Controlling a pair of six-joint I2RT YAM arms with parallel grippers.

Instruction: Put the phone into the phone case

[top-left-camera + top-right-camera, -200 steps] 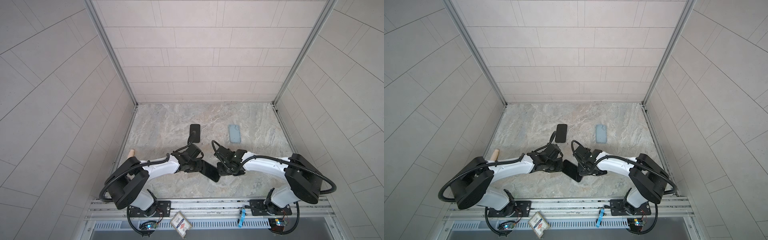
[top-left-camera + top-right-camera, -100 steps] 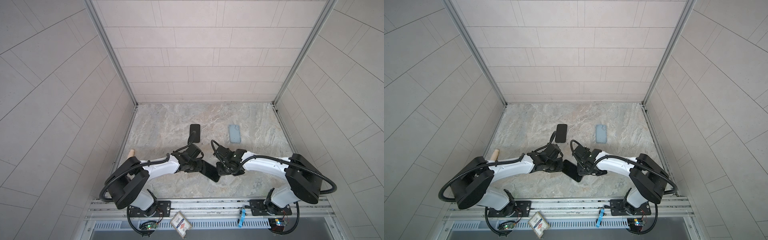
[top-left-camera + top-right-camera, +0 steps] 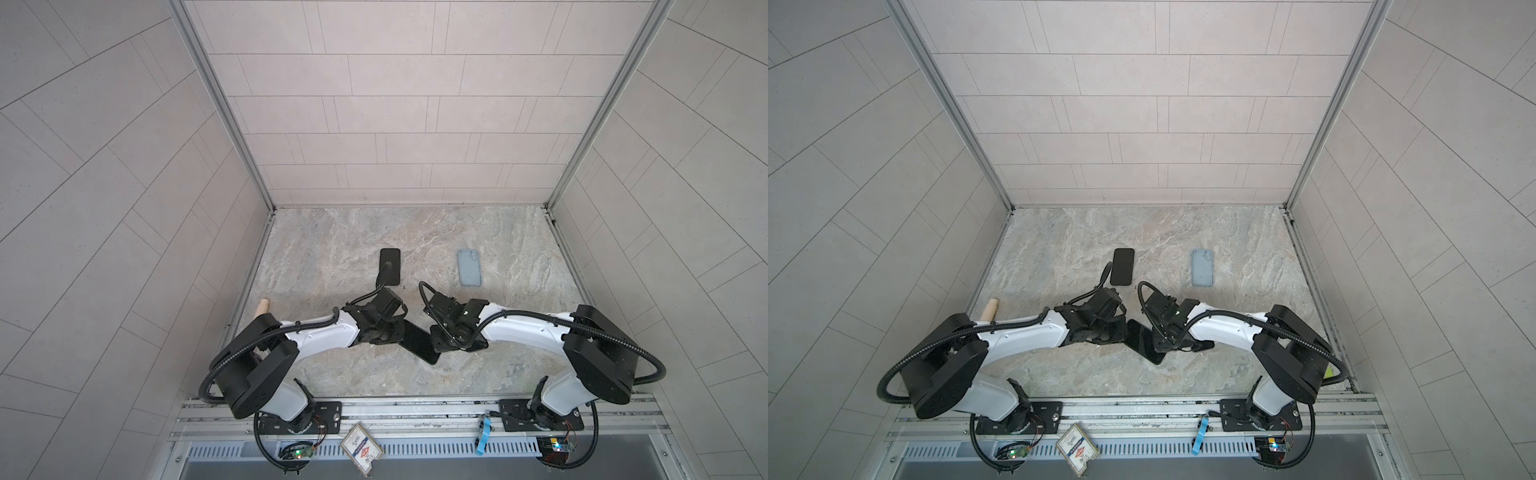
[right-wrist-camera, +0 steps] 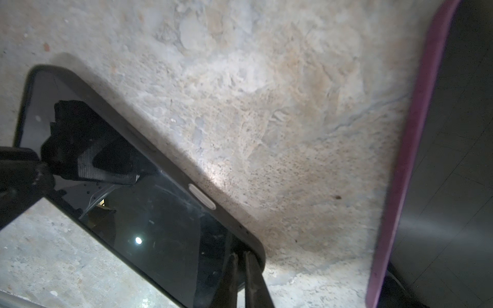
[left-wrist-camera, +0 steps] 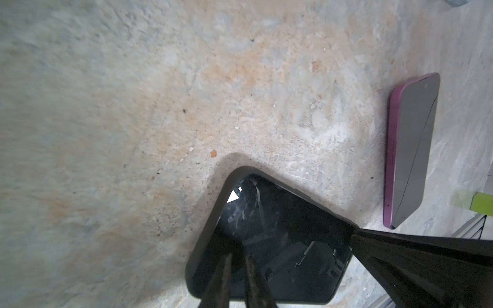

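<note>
A black phone (image 3: pixel 419 343) (image 3: pixel 1144 343) lies flat and slanted on the stone table in both top views, between my two grippers. A dark grey phone case (image 4: pixel 170 170) with a white side button rims it, and its glossy screen (image 5: pixel 280 240) faces up. My left gripper (image 5: pixel 239 256) (image 3: pixel 401 332) is shut, its tips resting on the screen near one end. My right gripper (image 4: pixel 240 253) (image 3: pixel 432 337) is shut too, its tips on the case's corner. Neither holds anything between its fingers.
A phone in a purple case (image 5: pixel 410 149) (image 4: pixel 400 160) lies close beside the right gripper. Farther back lie another black phone (image 3: pixel 390 266) (image 3: pixel 1122 272) and an empty blue-grey case (image 3: pixel 468 267) (image 3: pixel 1202 267). A wooden peg (image 3: pixel 262 307) sits at the table's left edge.
</note>
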